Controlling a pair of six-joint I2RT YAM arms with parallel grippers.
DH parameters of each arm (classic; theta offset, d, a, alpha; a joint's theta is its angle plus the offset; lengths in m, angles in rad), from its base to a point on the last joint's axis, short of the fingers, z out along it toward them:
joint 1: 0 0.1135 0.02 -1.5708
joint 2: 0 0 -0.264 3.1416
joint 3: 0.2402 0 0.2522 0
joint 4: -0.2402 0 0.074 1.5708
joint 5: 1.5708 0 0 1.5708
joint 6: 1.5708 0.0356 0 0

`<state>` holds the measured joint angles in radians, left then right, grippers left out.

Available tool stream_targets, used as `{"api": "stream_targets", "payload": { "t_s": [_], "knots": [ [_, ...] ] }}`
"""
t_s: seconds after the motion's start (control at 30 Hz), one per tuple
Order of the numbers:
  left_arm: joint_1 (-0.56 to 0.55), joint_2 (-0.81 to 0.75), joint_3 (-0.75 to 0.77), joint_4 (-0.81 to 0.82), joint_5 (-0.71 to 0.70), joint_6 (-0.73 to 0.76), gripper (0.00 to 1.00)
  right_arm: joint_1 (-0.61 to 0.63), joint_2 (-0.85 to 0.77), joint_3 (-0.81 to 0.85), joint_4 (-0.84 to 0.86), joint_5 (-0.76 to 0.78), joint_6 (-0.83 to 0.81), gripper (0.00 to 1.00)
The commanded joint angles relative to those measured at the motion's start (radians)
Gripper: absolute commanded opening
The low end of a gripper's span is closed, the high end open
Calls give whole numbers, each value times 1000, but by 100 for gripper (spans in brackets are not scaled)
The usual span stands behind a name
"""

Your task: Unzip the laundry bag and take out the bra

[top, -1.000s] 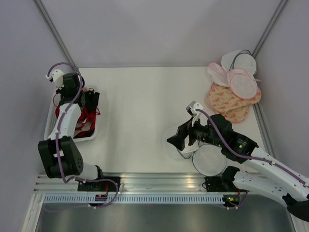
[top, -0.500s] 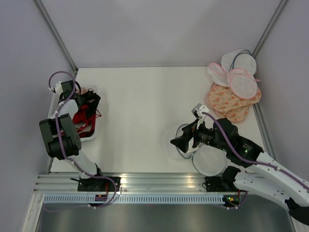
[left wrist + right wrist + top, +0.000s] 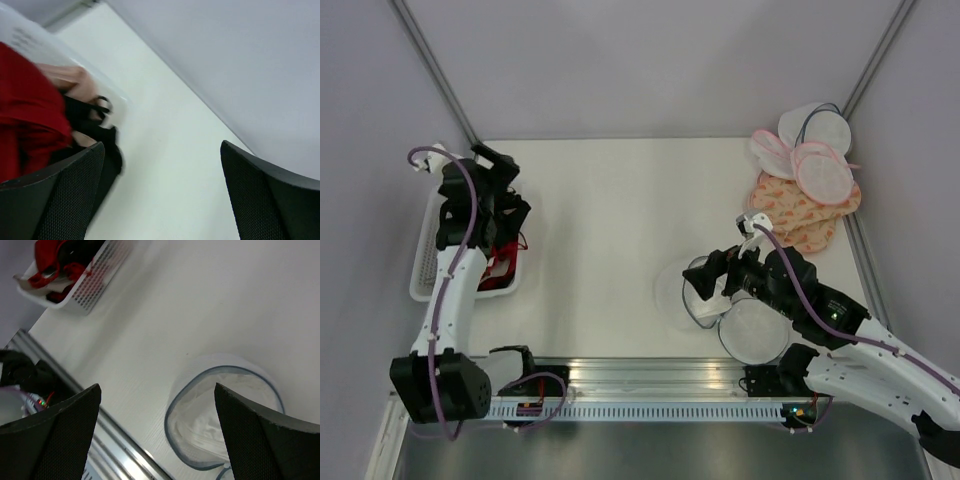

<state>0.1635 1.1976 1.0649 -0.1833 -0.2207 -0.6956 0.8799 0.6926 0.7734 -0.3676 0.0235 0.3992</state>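
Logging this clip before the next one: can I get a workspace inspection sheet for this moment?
Surface: white table, no spills seen.
Job's things: laundry bag lies open, grey zipper rim parted, white fabric inside; no bra told apart.
Clutter: white basket of red and black garments at left; pile of round bags far right.
Grippers: left gripper open by the basket, empty; right gripper open above the laundry bag, empty.
Cables: purple cables along both arms, no snag seen.
Surroundings: grey walls; metal rail at near edge.

White basket (image 3: 423, 266) of red garments (image 3: 498, 264), left side
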Motion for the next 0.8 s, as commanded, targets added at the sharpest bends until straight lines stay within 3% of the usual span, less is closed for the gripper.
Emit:
{"api": "stream_targets", "payload": {
  "t_s": [0.0, 0.07, 0.2, 0.4, 0.53, 0.77],
  "knots": [
    [-204, -98, -43, -5, 133, -21, 100, 2, -33, 12, -51, 350, 119, 98],
    [-306, -148, -62, 25, 199, 4, 100, 2, -34, 20, -131, 523, 200, 98],
    [-661, -126, -56, 56, 366, 124, 98, 1, -67, 26, -286, 781, 373, 98],
    [-1075, 21, -13, 15, 299, 309, 97, 2, -169, 50, -594, 1038, 711, 98],
    [-1231, 114, 26, 13, 225, 375, 96, 2, -202, 59, -734, 1089, 832, 98],
    [-1424, 263, 127, 18, 159, 441, 95, 2, -192, 17, -757, 1073, 899, 98]
  ]
}}
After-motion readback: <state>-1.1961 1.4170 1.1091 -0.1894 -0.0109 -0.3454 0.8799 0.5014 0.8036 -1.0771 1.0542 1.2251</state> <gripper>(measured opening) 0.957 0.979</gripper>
